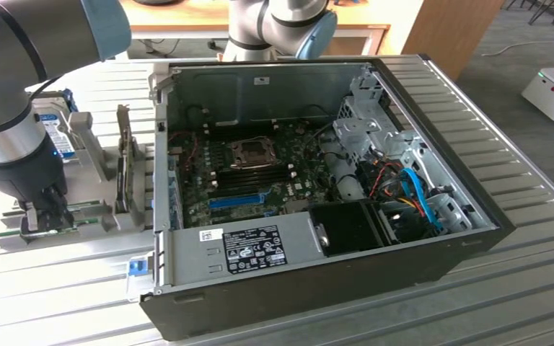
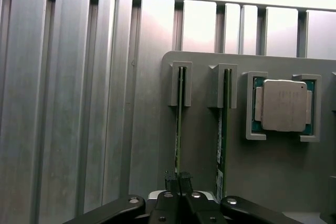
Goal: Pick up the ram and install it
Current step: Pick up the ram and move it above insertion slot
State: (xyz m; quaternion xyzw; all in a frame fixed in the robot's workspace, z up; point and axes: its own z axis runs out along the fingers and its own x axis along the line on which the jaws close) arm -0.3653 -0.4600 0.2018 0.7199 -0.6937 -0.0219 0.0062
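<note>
Wrist view: the ram (image 2: 179, 121) is clamped by the gripper (image 2: 178, 181) in its holder (image 2: 283, 171); lifting and installation are not yet done.

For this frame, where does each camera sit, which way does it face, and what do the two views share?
Exterior view: raised off the arm, looking down at the open computer case on the slatted table; the arm stands at the exterior view's left.
Wrist view: on the wrist, looking down past the fingers at the grey holder.
Shared: the fingers, shut on the ram in the holder.
</note>
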